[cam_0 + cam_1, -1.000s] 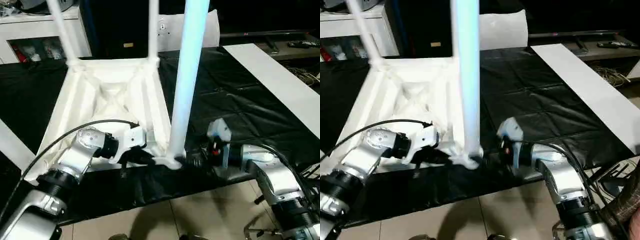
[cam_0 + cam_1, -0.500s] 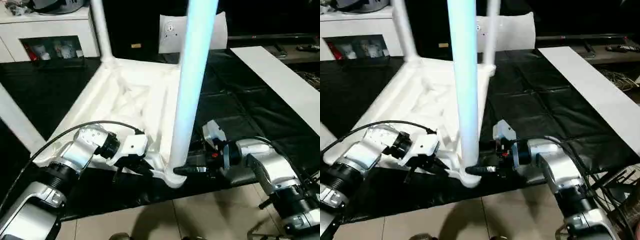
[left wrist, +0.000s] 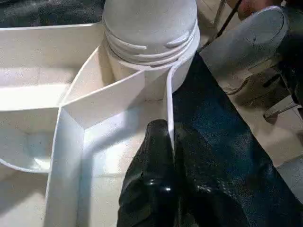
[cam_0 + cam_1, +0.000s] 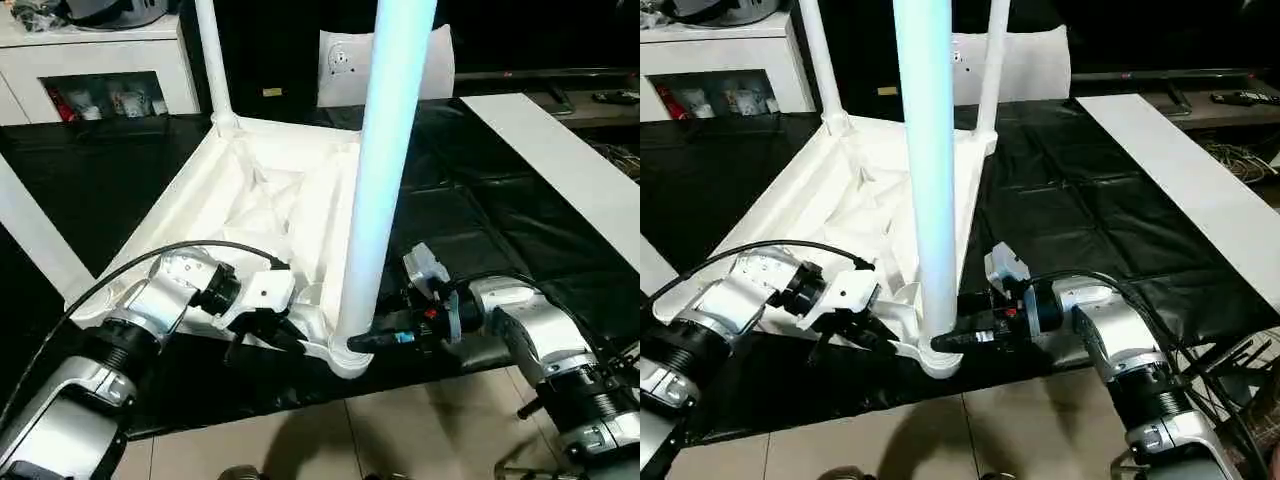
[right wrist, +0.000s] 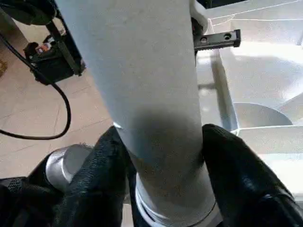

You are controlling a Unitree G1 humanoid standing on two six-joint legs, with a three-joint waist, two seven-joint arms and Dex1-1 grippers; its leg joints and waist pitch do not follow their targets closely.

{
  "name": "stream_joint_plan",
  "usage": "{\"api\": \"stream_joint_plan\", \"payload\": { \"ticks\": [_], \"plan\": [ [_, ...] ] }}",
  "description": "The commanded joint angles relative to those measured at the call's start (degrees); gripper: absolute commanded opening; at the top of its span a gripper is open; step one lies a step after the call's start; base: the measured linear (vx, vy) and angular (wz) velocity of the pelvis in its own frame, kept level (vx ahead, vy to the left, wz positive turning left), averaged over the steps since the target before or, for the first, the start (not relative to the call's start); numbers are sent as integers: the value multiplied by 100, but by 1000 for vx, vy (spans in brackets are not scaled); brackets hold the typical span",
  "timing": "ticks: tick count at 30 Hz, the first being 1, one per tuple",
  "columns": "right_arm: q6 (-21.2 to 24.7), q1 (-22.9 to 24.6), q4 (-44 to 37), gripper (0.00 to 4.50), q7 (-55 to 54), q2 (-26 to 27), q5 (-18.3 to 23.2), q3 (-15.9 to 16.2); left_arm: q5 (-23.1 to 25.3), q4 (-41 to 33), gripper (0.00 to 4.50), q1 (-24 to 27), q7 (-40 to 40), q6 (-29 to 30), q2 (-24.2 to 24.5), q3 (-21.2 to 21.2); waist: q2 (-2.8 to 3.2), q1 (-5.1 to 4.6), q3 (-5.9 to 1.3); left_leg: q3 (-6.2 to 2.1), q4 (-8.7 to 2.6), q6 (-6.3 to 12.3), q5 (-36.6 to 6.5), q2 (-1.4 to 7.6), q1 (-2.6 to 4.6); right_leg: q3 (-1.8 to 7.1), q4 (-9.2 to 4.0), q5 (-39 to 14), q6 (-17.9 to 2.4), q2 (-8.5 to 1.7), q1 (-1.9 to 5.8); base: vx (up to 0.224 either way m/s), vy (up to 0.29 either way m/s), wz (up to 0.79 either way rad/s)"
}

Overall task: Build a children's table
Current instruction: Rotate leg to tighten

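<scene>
The white tabletop (image 4: 250, 200) lies upside down on the black cloth, ribbed underside up. A thick white leg (image 4: 385, 150) stands in its near corner socket (image 4: 347, 358). More legs rise at the far corners (image 4: 212, 60) (image 4: 993, 60) and at the left (image 4: 35, 235). My left gripper (image 4: 290, 335) is shut on the tabletop's thin rim just beside that socket, the fingers (image 3: 158, 142) pinching the wall. My right gripper (image 4: 365, 340) reaches in from the right, and its fingers (image 5: 236, 161) press both sides of the near leg's base.
A white cabinet (image 4: 100, 60) and a white flat bag (image 4: 340, 60) stand behind the cloth. A long white board (image 4: 560, 150) lies at the right. The cloth's near edge meets tiled floor (image 4: 400, 430) just below the grippers.
My right gripper's fingers have closed in around the near leg's base. The head view has shifted. My left gripper keeps its hold on the rim.
</scene>
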Motion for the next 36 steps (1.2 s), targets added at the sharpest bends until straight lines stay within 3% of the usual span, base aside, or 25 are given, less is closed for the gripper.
{"api": "stream_joint_plan", "payload": {
  "ticks": [1,6,7,8,12,14,16,21,22,24,27,29,32,36],
  "plan": [
    [161,-124,-17,208,60,13,114,10,155,-1,0,-87,-214,-99,-27,-206,-17,-26,-388,-35,-408,245,-1067,261,23,332,-371,-2023,-939,-376,318,0,0,0],
    [465,4,-256,203,-228,164,292,-115,188,-57,0,-28,88,336,-2,-100,-6,-30,-377,-38,-418,183,-1159,254,29,330,-389,-2174,-891,-376,320,0,0,0],
    [652,178,-501,203,-812,405,288,-203,124,-191,0,61,587,859,-73,135,3,-42,-358,-40,-433,146,-1226,263,37,335,-401,-2305,-849,-375,305,0,0,0],
    [659,189,-516,203,-850,420,284,-207,114,-201,0,68,616,892,-79,152,-4,-48,-352,-51,-432,102,-1287,254,41,329,-420,-2460,-798,-389,304,0,0,0],
    [691,360,-602,203,-2043,916,-118,-248,-142,-684,0,317,1336,1723,-311,559,-10,-120,-338,-79,-438,12,-1404,225,29,298,-484,-2988,-562,-402,297,0,0,0],
    [792,368,-561,203,-2651,1232,-228,-340,-222,-968,0,450,1714,2138,-463,735,-15,-265,-320,-114,-435,-89,-1603,187,1,228,-544,-3374,-385,-396,295,0,0,0],
    [860,336,-520,202,-3107,1478,-327,-391,-218,-1168,0,533,2129,2456,-645,871,-16,-384,-316,-127,-417,-45,-1673,157,-16,197,-596,-3563,-253,-385,301,0,0,0],
    [1015,16,-81,200,-4784,2256,-757,-574,-76,-1446,0,600,3696,3207,-1564,1237,-14,-609,-316,-120,-349,45,-1757,104,10,144,-667,-3665,-254,-344,228,0,0,0],
    [1009,-91,75,199,-5188,2435,-901,-646,11,-1443,0,555,4120,3308,-1842,1289,-14,-653,-318,-125,-348,77,-1732,101,-13,143,-658,-3620,-260,-338,237,0,0,0],
    [990,-149,158,199,-5340,2504,-985,-646,45,-1428,0,507,4338,3361,-1999,1298,-10,-660,-335,-123,-340,116,-1710,104,1,143,-673,-3555,-229,-338,231,0,0,0],
    [928,-250,292,199,-5609,2592,-1058,-710,162,-1420,0,432,4481,3357,-2122,1176,-19,-629,-351,-99,-357,252,-1520,120,-1,209,-621,-3130,-368,-328,223,0,0,0],
    [898,-253,275,199,-5621,2629,-1027,-784,246,-1442,0,430,4453,3337,-2089,1088,-13,-601,-364,-100,-384,317,-1389,145,-39,233,-567,-2821,-457,-330,265,0,0,0],
    [790,-182,208,265,-5551,2611,-1052,-784,370,-1432,0,431,4409,3337,-1948,1001,16,-600,-364,-98,-397,318,-1336,154,-53,248,-540,-2591,-536,-328,282,0,0,0],
    [594,-51,110,285,-5487,2527,-1059,-797,452,-1427,0,458,4290,3291,-1787,966,36,-598,-357,-109,-413,283,-1431,166,-45,255,-535,-2602,-579,-335,286,0,0,0]
  ]
}}
